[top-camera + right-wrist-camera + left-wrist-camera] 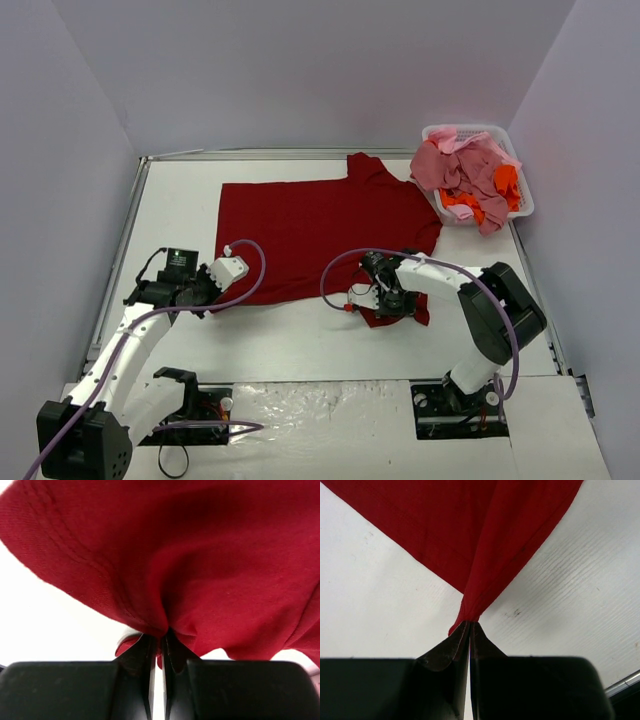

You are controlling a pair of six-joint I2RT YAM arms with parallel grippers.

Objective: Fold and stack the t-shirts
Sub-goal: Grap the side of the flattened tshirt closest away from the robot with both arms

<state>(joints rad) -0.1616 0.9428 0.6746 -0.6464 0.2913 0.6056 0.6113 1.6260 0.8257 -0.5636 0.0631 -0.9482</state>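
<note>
Red t-shirt (320, 230) was laid flat on the bench (300, 345), its near corner pinched in the left gripper (470, 626) and, seemingly, a sleeve (400, 316) in the right gripper (162, 636), for lifting both sides together.

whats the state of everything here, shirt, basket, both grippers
red shirt, spread out, near edge pinched at two spots
left gripper, shut on red shirt
right gripper, shut on red shirt
basket, heaped with pink and orange clothes
</note>
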